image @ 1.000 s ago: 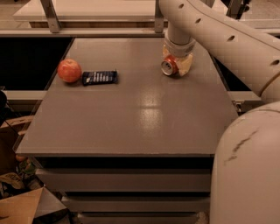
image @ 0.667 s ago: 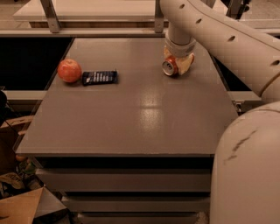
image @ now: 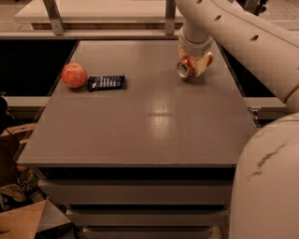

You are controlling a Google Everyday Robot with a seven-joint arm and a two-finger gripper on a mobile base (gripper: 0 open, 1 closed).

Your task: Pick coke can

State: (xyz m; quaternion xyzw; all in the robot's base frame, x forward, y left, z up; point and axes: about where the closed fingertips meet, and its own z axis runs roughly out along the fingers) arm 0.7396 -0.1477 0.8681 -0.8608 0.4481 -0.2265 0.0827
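Observation:
The coke can [image: 185,68] lies on its side at the far right of the grey table [image: 154,121], its silver round end facing front-left. My gripper [image: 198,63] comes down from the pale arm right onto it. A pale finger [image: 201,65] crosses the can's body, and red shows on both sides of the finger. The gripper is shut on the can, which sits at or just above the table top with a small shadow below it.
A round red-orange apple [image: 74,75] and a dark flat packet [image: 107,82] lie at the table's far left. The arm's large pale body [image: 266,177] fills the right foreground. A second table [image: 103,11] stands behind. Cardboard clutter [image: 18,210] lies on the floor at left.
The gripper and the can have shifted very slightly upward. The apple and the packet have not moved.

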